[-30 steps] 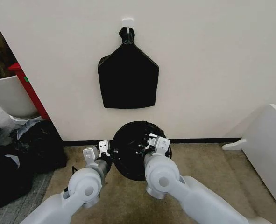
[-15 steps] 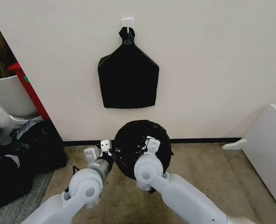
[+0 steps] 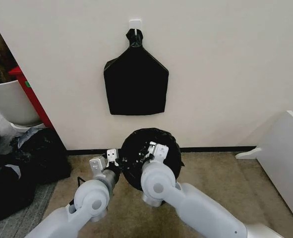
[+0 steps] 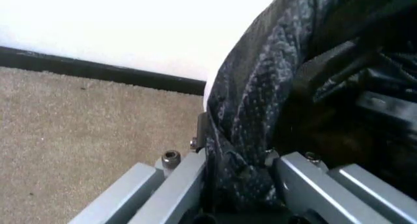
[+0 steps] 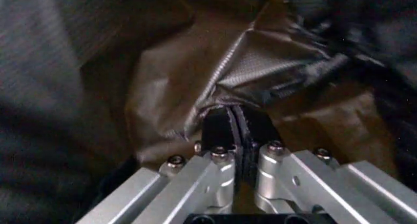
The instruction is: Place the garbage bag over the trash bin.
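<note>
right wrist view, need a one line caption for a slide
Right gripper shut and pushing into the garbage bag, wrinkled black film all around.

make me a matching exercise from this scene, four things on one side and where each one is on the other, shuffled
Things:
1. garbage bag
2. flat black bag
3. planter pot
4. white board

Places:
A. hanging from a wall hook
B. on the floor at the robot's far left
C. at the wall's foot, pinched by the left gripper
D. leaning at the robot's far right

Pairs: 1-C, 2-A, 3-B, 4-D
</note>
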Robot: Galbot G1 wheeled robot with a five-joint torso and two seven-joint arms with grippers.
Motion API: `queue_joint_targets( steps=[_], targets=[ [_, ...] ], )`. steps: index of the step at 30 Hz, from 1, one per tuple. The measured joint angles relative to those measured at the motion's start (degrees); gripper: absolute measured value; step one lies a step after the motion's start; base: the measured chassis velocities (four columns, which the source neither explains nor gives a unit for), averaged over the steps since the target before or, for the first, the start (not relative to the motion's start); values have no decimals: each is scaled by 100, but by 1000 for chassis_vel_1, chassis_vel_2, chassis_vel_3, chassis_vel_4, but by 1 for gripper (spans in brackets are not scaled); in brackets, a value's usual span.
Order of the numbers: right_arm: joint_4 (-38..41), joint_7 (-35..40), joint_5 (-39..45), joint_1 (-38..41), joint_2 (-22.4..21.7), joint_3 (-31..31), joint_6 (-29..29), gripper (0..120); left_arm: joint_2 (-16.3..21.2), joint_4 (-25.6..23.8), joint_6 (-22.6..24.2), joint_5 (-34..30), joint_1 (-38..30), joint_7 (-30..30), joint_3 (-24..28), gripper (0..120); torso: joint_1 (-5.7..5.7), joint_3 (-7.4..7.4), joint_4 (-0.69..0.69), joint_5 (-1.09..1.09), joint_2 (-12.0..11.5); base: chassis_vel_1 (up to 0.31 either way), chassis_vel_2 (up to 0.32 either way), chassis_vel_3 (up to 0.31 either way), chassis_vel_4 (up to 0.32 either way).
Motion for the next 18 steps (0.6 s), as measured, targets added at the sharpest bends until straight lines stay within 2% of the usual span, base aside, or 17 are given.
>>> queue_joint_targets(
  steps=[7, 13, 18],
  targets=[
    [-356, -110, -108, -22, 112, 93, -22, 0, 46, -83, -1, 49, 62, 47, -25, 0, 0, 0, 0, 1, 0, 0, 0, 0, 0],
    [-1100, -341, -261, -91, 222, 419, -73, 0, 91, -307, 2, 64, 157, 82, -46, 0, 0, 0, -1, 0, -1, 0, 0, 0, 0],
    [-933, -267, -165, -73, 162, 370, -35, 0, 78, -339, 12, 108, 189, 92, -47, 0, 0, 0, -1, 0, -1, 0, 0, 0, 0]
  ],
)
